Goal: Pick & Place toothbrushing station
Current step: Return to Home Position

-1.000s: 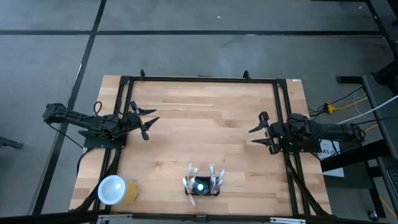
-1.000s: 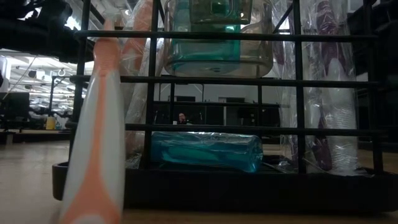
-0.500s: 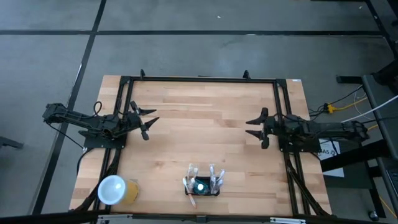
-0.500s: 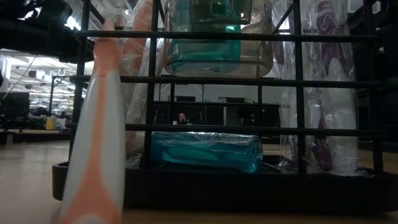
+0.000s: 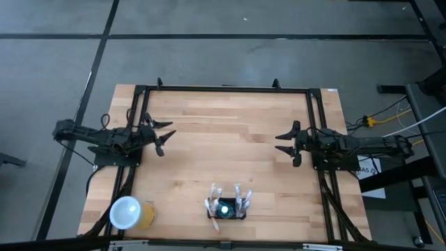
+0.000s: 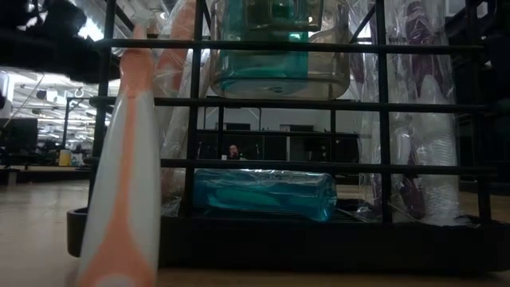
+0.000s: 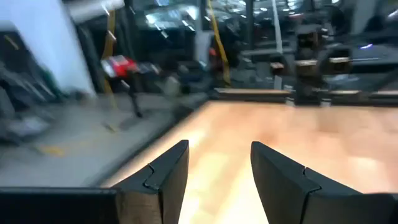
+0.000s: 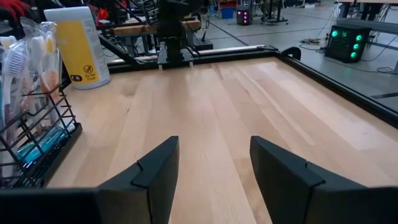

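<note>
Left arm (image 5: 104,138) has tucked back a touch toward the left edge of the worktop (image 5: 230,139) vs 0.5 s ago. Right arm (image 5: 355,145) hasn't budged since then, having swung its tip in slightly just before. Nothing else moved, so I'd say placing is done and both arms are just parking. High view: the toothbrushing station (image 5: 226,208) sits at the near edge, about centre, upright, w/ wrapped brushes and a teal-topped item poking out. Yellow canister (image 5: 128,213) stands well apart in the near-left corner. Both arms are at mid-depth on opposite sides, tips facing inward, far from the station. Left jaws and right jaws both read spread, nothing carried. Low view: the station's black base (image 6: 279,239) and bars fill the frame. An orange toothbrush (image 6: 127,175) leans at its left side, and a teal tube (image 6: 263,194) lies inside. Can't tell here if the brush is in a slot or only against the bars. Left wrist view: jaws moderately wide apart, gap empty, touching nothing, only bare wood beyond, all blurred. Right wrist view: same story, jaws parted about as wide and empty. The station (image 8: 31,124) and canister (image 8: 78,43) show off to one side, and the left arm (image 8: 174,31) is across the worktop.
</note>
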